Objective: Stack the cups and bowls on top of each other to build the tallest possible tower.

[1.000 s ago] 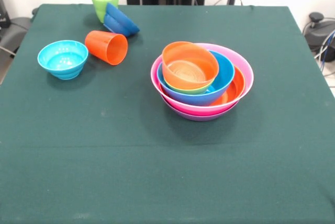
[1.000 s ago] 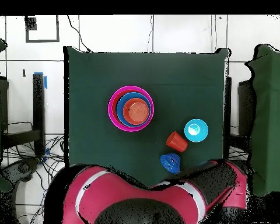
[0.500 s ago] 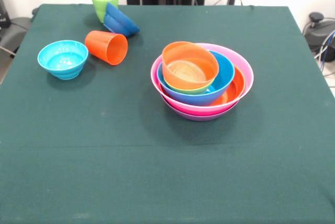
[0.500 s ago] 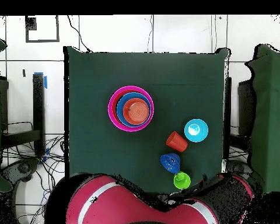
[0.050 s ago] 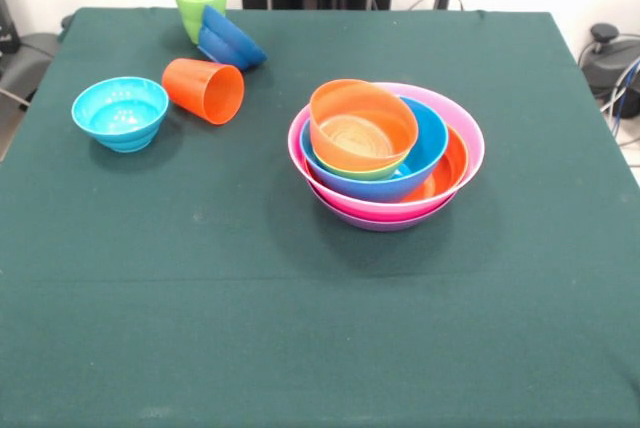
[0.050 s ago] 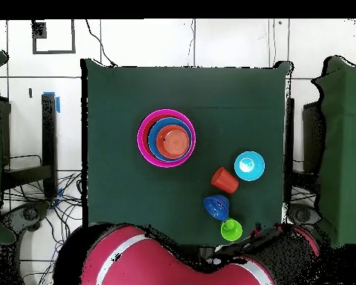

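The tower (image 5: 386,153), a multicoloured nested pile of glossy plastic bowls, stands upright on the dark green cloth-covered table (image 5: 320,328), right of centre in the front view. Its base is a wide purple bowl (image 5: 375,221) of which only the lower edge shows, with a wide pink bowl (image 5: 462,138) seated in it. Inside the pink bowl sit, in order, a large orange bowl (image 5: 450,163), a large blue bowl (image 5: 425,148), a small lime green bowl (image 5: 365,172) (only a thin strip of its rim shows) and, uppermost, a small orange bowl (image 5: 362,125), which is tilted towards the camera and set to the left side of the pile.

The loose items lie well apart from the tower, to its left in the front view. An orange tapered plastic cup (image 5: 205,90) lies on its side, mouth turned towards the tower. Just beside it stands a small light blue bowl (image 5: 120,111), upright. Farther back, a lime green tapered plastic cup (image 5: 200,3) stands upright, and a small dark blue bowl (image 5: 228,40) is tipped on its edge, leaning against that cup.

In the overhead view, the red and black arm (image 6: 173,260) lies across the bottom edge of the table, close to the green cup. The gripper's two dark finger tips show at the top edge of the front view, left of centre; they stand wide apart and hold nothing.
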`<state>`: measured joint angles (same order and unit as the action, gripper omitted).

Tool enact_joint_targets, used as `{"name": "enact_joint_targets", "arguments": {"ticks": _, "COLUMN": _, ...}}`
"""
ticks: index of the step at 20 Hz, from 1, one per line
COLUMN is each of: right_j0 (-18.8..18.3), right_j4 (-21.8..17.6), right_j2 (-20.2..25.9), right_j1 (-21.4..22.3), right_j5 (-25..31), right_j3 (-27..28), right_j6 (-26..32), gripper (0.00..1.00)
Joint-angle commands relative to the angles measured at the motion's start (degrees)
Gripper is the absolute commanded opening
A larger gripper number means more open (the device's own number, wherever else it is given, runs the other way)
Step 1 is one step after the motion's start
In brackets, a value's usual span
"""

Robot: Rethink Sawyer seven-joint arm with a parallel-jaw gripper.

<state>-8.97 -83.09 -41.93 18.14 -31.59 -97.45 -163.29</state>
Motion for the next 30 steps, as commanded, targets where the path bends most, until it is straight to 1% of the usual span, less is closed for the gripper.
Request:
{"name": "enact_joint_targets", "arguments": {"ticks": 1, "right_j0": 2.10, "right_j4": 5.34, "right_j2": 9.51, "right_j1": -1.42, "right_j5": 4.75, "right_j3": -1.89, "right_j6": 12.82, "gripper": 1.00}}
{"name": "enact_joint_targets", "arguments": {"ticks": 10, "right_j0": 4.16, "right_j4": 8.76, "right_j2": 8.64, "right_j1": -2.53, "right_j5": 4.98, "right_j3": -2.16, "right_j6": 12.02, "gripper": 1.00}}
{"name": "enact_joint_targets", "arguments": {"ticks": 25, "right_j0": 7.41, "right_j4": 10.80, "right_j2": 7.56, "right_j1": -3.97, "right_j5": 5.69, "right_j3": -2.27, "right_j6": 8.70, "gripper": 1.00}}
{"name": "enact_joint_targets", "arguments": {"ticks": 30, "right_j0": 8.82, "right_j4": 9.60, "right_j2": 7.28, "right_j1": -4.01, "right_j5": 6.43, "right_j3": -1.96, "right_j6": 5.96, "gripper": 1.00}}
